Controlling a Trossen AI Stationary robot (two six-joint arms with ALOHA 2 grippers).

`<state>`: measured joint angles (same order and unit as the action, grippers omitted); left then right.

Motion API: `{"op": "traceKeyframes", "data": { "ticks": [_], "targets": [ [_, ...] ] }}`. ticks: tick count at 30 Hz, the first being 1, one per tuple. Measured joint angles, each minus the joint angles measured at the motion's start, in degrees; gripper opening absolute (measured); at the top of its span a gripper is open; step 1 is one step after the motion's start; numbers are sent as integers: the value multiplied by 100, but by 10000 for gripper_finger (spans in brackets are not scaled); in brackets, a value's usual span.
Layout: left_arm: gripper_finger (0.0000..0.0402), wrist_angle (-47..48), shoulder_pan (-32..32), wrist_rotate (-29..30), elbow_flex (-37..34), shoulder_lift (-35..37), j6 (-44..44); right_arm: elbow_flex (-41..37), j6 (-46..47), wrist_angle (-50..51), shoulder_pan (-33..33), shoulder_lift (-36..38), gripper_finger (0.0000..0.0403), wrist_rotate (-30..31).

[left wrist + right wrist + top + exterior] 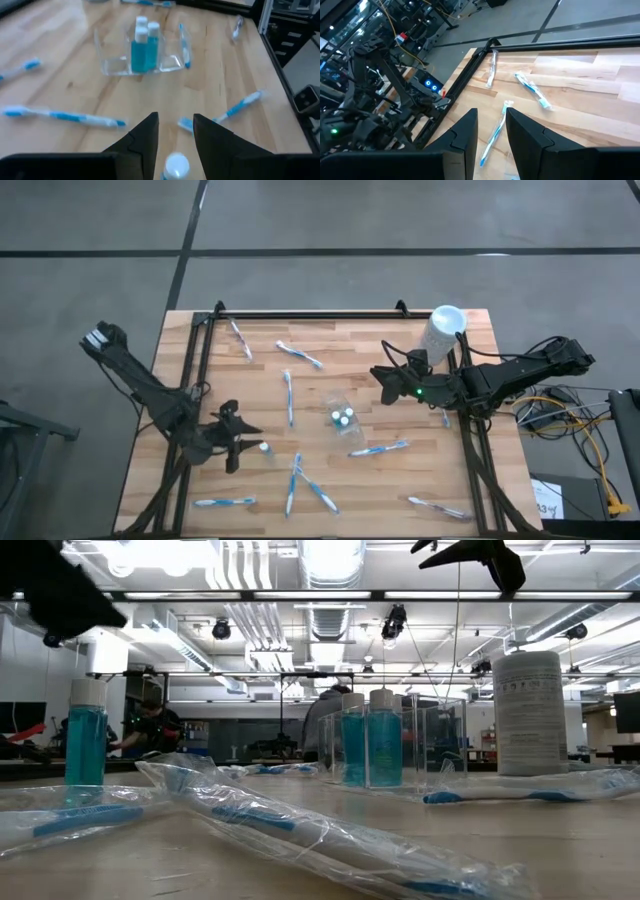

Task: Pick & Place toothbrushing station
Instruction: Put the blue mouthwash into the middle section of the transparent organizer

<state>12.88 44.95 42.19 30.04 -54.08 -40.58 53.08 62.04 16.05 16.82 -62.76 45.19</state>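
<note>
Wrapped blue-and-white toothbrushes [289, 395] lie scattered flat on the wooden table [400, 480]. A clear plastic pouch [343, 415] stands mid-table with three blue white-capped tubes [145, 45] upright inside it. Another white-capped tube [264, 448] stands upright on the table at the near left. My left gripper [175, 135] hovers open just above it, and the tube's cap [176, 165] shows between and below the fingers. The low view shows a gap between that gripper [60, 590] and the tube [86, 735]. My right gripper [383, 382] hangs open and empty, right of the pouch.
A tall white cylinder [443, 332] stands at the far right corner. Black frame rails [200, 370] run along the table's left, right and far sides. More toothbrushes lie near the front edge [225, 502] and near the front right [438, 506].
</note>
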Motion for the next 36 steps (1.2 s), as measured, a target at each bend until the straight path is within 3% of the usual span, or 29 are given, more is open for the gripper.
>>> {"op": "traceKeyframes", "data": {
  "ticks": [5,17,36],
  "targets": [
    [126,-51,338,70,-228,12,-417,0,196,0,0,0,98,0],
    [126,-51,653,98,-364,-104,-340,0,373,-3,4,0,98,166],
    [126,-1556,648,134,-1092,-684,-41,0,378,-4,0,-2,98,304]
  ]
}}
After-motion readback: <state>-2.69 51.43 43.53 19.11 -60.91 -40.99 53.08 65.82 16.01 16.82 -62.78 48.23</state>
